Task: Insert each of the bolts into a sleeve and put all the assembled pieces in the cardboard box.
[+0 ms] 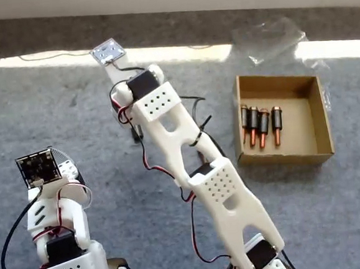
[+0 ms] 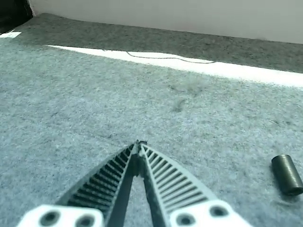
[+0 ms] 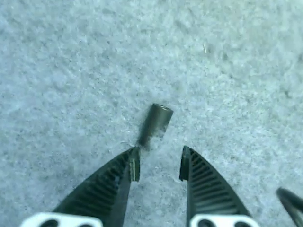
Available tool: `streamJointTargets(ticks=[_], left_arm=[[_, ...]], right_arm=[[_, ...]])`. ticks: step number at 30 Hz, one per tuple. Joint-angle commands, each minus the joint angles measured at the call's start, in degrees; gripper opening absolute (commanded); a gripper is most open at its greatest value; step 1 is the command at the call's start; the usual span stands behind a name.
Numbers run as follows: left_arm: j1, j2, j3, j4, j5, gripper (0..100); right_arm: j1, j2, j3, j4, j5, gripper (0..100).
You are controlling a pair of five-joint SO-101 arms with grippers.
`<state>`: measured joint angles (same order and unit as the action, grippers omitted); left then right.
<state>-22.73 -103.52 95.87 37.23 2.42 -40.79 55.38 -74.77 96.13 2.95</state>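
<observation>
A dark cylindrical sleeve point(image 3: 157, 122) lies on the grey carpet just ahead of my right gripper point(image 3: 159, 163), which is open, its fingertips a little short of the sleeve's near end. My left gripper point(image 2: 139, 146) is shut with nothing in it, low over bare carpet. The same kind of sleeve point(image 2: 287, 174) lies off to its side. In the high view the cardboard box point(image 1: 319, 120) sits at the right and holds several assembled pieces point(image 1: 261, 124) side by side. The right arm point(image 1: 166, 117) stretches diagonally across the middle, and the left arm point(image 1: 55, 206) stands at the lower left.
A crumpled clear plastic bag point(image 1: 269, 37) lies behind the box near the bright strip point(image 1: 49, 59) at the carpet's far edge. Red and black cables point(image 1: 145, 157) hang along the right arm. Open carpet point(image 1: 335, 209) lies in front of the box.
</observation>
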Motion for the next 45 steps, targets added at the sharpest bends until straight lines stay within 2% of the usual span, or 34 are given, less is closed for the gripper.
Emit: streamJointTargets(ticks=[1,30,35,45], left_arm=[[-0.66,-0.57,0.57,0.18,-0.35,1],[-0.66,-0.57,1.01,0.09,-0.35,1],[-0.66,-0.57,1.01,0.09,-0.35,1],[-0.66,-0.57,1.10,0.09,-0.35,1]], right_arm=[[-0.84,0.48,-3.38,-0.84,-0.53,12.6],[-1.01,9.36,-2.77,-10.95,-0.62,12.5],[-1.19,9.36,-2.68,-10.68,-0.53,2.7],[-1.19,9.27,5.32,-12.26,-0.26,2.4]])
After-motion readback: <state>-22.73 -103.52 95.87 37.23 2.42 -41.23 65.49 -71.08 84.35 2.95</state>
